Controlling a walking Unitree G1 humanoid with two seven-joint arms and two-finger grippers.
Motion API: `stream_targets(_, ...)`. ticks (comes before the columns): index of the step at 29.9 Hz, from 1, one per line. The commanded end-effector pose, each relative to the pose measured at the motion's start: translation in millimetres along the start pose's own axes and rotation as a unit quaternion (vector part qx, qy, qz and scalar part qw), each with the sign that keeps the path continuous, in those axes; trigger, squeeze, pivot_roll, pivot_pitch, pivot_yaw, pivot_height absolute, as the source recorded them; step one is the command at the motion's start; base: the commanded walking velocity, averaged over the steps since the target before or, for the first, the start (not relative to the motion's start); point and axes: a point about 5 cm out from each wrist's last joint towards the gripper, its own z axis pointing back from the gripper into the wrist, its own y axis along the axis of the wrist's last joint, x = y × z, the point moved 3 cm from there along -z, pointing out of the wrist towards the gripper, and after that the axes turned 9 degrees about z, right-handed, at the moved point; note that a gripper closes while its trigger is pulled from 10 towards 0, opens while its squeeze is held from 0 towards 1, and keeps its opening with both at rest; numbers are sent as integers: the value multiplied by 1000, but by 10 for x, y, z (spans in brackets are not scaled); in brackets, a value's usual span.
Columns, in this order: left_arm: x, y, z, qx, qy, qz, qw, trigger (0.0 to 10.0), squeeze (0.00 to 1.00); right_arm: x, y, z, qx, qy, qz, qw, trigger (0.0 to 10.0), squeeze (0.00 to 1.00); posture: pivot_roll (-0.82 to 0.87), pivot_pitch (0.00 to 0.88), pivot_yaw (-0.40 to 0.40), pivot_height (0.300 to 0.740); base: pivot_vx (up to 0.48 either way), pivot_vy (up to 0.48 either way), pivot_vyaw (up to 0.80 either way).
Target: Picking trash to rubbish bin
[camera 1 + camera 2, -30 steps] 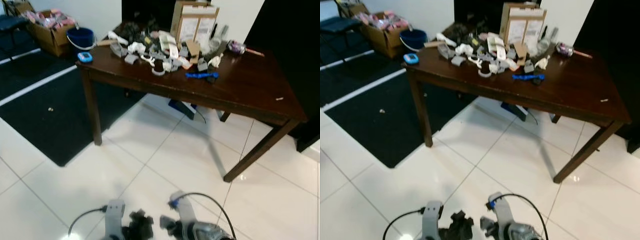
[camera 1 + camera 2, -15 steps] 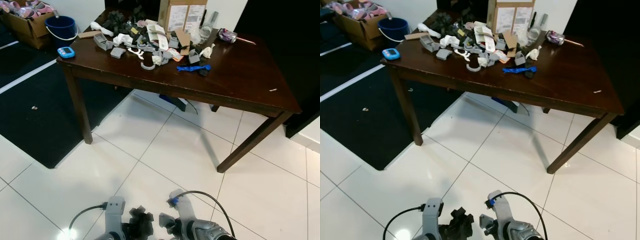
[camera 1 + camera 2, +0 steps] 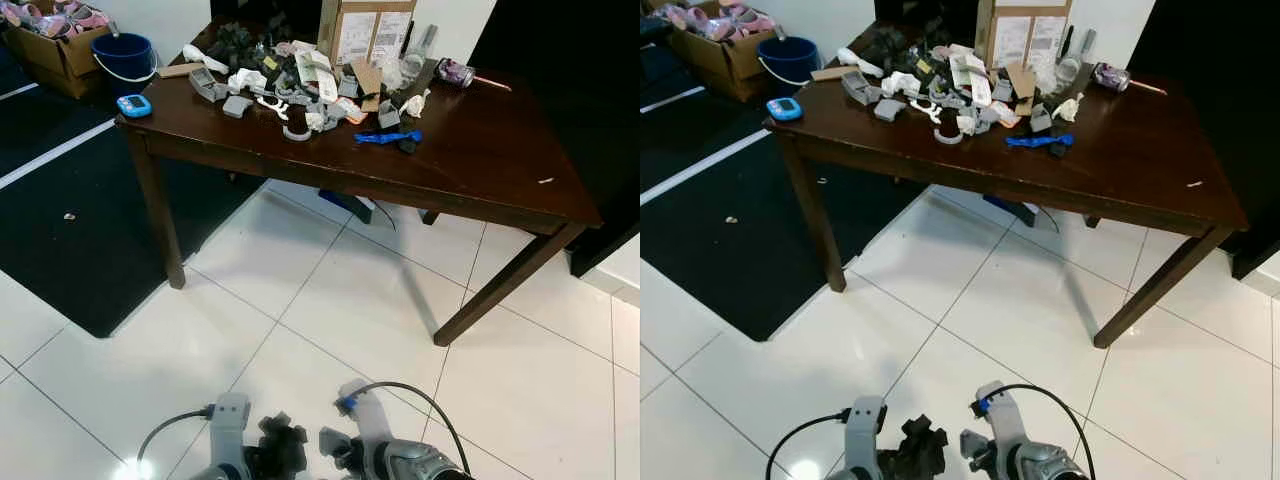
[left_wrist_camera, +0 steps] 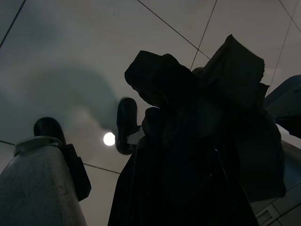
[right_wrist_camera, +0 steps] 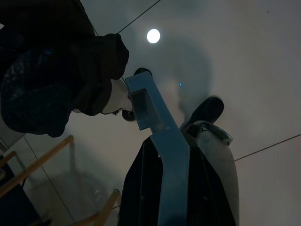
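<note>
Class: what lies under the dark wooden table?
Under the table: white floor tiles, a dark blue object with a cable near the back. Its far part is hidden by the tabletop.

Over the last second the dark wooden table [image 3: 470, 160] and its clutter pile [image 3: 300, 85] were brought nearer, toward 10 o'clock, by camera motion. In the last half second the framing was barely shifted.

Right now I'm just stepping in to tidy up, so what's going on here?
The robot stands on the white tiled floor facing a dark wooden table piled with scraps. Its left tool carries a crumpled black piece of trash low in front of it. The right tool hangs beside it. A blue bucket sits beyond the table.
</note>
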Motion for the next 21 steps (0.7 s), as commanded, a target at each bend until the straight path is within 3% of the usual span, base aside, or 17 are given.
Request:
stream_targets(1,-26,-96,22,-16,4,9,1000,10000,0,-3,-87,10,-13,-2,-7,1000,10000,0,109,93,-89,740,0,0,0)
stream_targets(21,-18,-93,12,-19,6,8,1000,10000,0,20,-63,19,2,-5,-22,1000,10000,0,94,99,-81,740,0,0,0)
